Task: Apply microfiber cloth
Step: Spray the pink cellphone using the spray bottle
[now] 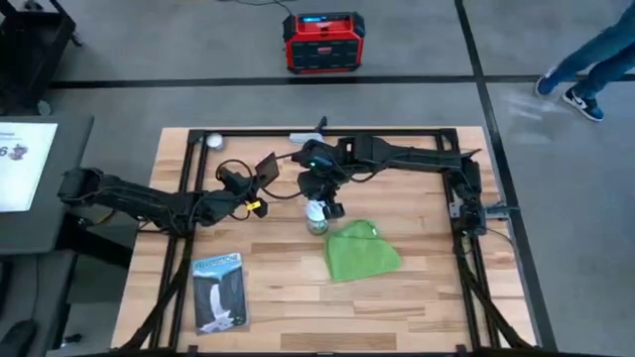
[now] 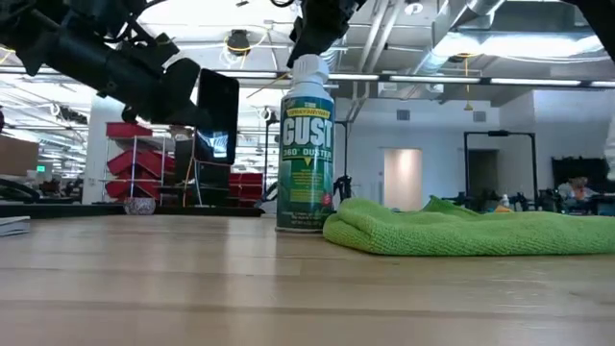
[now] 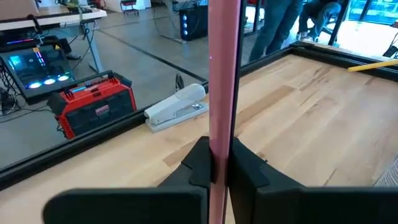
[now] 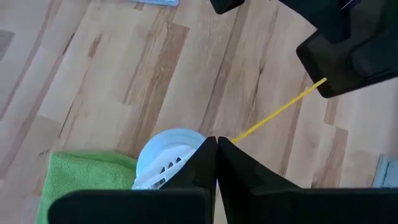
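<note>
The green microfiber cloth (image 1: pixel 362 252) lies rumpled on the table right of centre, and no gripper touches it. In the low view its folded edge (image 2: pixel 365 231) rests against the base of an upright GUST duster can (image 2: pixel 306 159). My right gripper (image 4: pixel 216 152) is shut just above the can's white cap (image 4: pixel 165 158). My left gripper (image 3: pixel 217 163), left of the can, is shut on a pink phone (image 3: pixel 222 74) held up in the air (image 2: pixel 217 113). My left gripper pinches the phone's two flat faces near the middle of its long side between its two fingers. The fingers come about level from the table's left. The phone stands upright, lifted clear of the table. My right gripper's shut fingers (image 4: pixel 199 168) point down at the rim of the can's white cap (image 4: pixel 186 146) from above. Whether they press on it, I cannot tell. The can stands upright on the table.
A blue-grey booklet (image 1: pixel 219 291) lies near the front left. A grey stapler (image 3: pixel 177 107) and a white ball (image 1: pixel 212 140) sit by the far edge. A thin yellow straw (image 4: pixel 280 109) runs from the can toward the left arm. Bare wood lies in front of the cloth.
</note>
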`<state>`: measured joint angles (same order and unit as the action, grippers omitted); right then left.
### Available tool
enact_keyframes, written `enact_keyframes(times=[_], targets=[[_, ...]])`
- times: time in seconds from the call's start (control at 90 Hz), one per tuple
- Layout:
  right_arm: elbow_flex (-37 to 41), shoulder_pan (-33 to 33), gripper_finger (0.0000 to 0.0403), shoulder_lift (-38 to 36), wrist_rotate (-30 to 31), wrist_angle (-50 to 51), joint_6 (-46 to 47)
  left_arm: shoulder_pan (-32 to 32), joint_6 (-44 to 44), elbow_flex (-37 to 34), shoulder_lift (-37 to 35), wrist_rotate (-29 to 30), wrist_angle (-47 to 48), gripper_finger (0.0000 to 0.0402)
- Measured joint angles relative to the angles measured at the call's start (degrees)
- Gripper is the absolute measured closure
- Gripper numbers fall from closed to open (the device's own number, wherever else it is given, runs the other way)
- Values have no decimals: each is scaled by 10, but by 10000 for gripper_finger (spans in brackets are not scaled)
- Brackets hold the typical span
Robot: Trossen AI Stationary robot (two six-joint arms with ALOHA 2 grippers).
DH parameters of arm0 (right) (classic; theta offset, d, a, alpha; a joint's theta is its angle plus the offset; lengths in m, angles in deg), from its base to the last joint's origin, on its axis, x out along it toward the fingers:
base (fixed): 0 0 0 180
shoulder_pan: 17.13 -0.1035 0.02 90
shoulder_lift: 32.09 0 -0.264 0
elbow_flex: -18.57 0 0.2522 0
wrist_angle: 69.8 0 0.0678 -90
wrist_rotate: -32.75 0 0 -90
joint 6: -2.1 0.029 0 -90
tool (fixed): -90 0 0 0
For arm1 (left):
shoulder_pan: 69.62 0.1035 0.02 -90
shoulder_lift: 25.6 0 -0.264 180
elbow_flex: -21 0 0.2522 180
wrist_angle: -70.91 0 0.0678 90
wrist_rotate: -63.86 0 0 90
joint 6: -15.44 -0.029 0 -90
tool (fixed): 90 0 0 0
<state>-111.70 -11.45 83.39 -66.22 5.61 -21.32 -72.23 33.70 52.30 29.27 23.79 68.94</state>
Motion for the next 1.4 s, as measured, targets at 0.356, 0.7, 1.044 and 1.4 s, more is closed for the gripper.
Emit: enact_keyframes(times=[0.356,0.7,1.044,1.4], targets=[[18,0,403,-1,-3,-13,0,0,0,0,0,0,0,399],[42,6,403,-3,-25,-38,6,0,2,0,0,-1,1,399],[42,9,403,-2,-33,-40,5,-7,10,0,0,-4,9,399],[43,9,403,-2,-31,-47,3,-7,28,1,45,-5,-6,399]])
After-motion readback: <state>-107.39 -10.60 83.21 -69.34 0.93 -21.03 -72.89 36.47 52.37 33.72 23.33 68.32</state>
